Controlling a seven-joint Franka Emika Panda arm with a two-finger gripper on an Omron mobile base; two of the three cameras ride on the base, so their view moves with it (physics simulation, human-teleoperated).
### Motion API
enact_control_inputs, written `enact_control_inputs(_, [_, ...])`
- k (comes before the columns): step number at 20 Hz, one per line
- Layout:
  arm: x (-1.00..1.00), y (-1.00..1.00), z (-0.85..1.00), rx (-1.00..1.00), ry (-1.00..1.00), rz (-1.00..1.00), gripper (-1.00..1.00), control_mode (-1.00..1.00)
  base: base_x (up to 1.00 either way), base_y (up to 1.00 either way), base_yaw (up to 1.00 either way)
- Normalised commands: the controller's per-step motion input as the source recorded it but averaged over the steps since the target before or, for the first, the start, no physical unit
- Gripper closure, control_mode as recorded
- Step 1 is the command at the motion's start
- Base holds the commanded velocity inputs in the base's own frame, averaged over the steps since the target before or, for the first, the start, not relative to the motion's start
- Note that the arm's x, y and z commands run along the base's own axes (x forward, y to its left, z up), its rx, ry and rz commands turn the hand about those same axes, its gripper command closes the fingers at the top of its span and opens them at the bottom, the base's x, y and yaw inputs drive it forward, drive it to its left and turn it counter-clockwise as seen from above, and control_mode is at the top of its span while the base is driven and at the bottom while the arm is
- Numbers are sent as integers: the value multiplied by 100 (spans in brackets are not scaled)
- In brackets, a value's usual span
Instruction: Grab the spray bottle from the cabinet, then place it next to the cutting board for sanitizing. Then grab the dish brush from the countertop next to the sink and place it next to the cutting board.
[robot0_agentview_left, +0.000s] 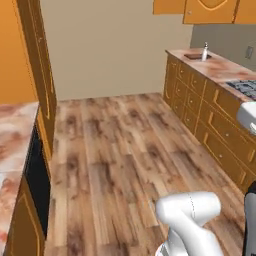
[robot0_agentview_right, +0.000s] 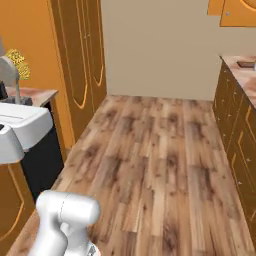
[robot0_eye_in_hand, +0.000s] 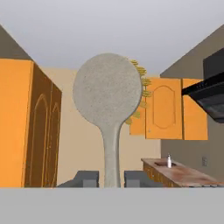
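My gripper is shut on the dish brush. Its thin handle runs up from between the fingertips to a rounded pale head with yellow bristles behind it. The brush head is held high at the left edge of the right base view. Far off on the right countertop, the white spray bottle stands upright beside the dark cutting board. In the hand view the spray bottle and cutting board show small on that counter.
Wooden floor stretches between the two counter runs. A tall orange cupboard and a marbled counter stand on the left. Drawer units and a stove line the right, with orange wall cabinets and a dark hood above.
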Motion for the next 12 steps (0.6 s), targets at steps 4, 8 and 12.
enact_control_inputs(4, [0, 0, 0, 0, 0, 0, 100, 100, 1, 2, -96])
enact_control_inputs(8, [0, 0, 0, 0, 0, 0, 100, 100, 35, 29, -72])
enact_control_inputs(12, [0, 0, 0, 0, 0, 0, 100, 100, 83, 86, -51])
